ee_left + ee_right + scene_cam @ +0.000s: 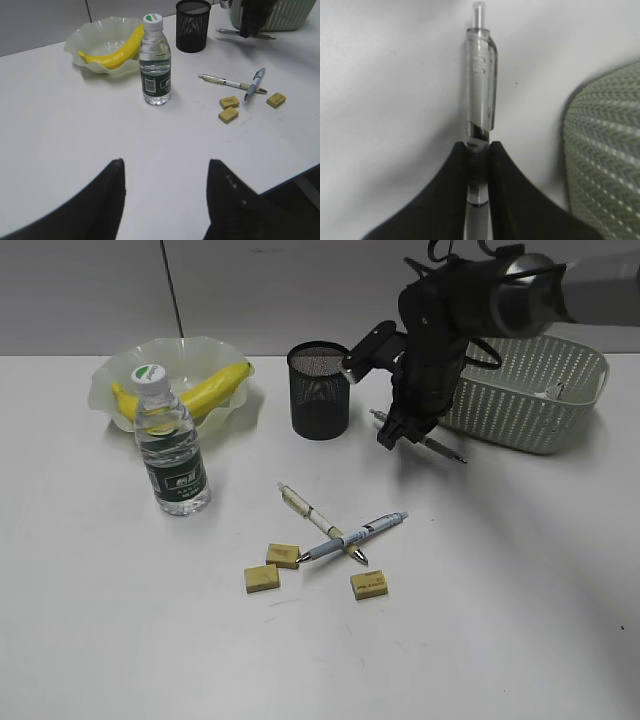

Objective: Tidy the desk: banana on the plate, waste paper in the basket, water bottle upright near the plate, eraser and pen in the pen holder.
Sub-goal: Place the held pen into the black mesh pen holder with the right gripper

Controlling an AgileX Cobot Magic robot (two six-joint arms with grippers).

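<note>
Pen holder, a black metal mesh cylinder cup (320, 390), stands on the white worktop (120, 620) and serves as the reference point here; whether anything is inside it cannot be told. To its left, the smooth yellow curved banana (215, 388) already lies in the translucent pale green dish with the ruffled rim (110, 380), and the small clear water bottle with a dark green label (172, 445) stands upright just in front of that dish, so both of those steps look done. To the holder's right sits the pale green perforated plastic basket (540, 390); something white shows at its far rim, possibly the waste paper, but it is too small to be sure.

Still out on the worktop in front of the holder are two crossed pens, one pale-barrelled (315, 515) and one blue-grey (355, 537), and three small tan erasers (283, 556) (262, 578) (369, 585).

Between holder and basket, the right gripper (477, 167) is clamped on a clear-barrelled pen (481, 80), its fingers pressed to either side of the barrel; whether the pen is off the worktop I cannot tell. The left gripper (165, 195) hangs well back from the holder with its fingers apart, holding nothing.
</note>
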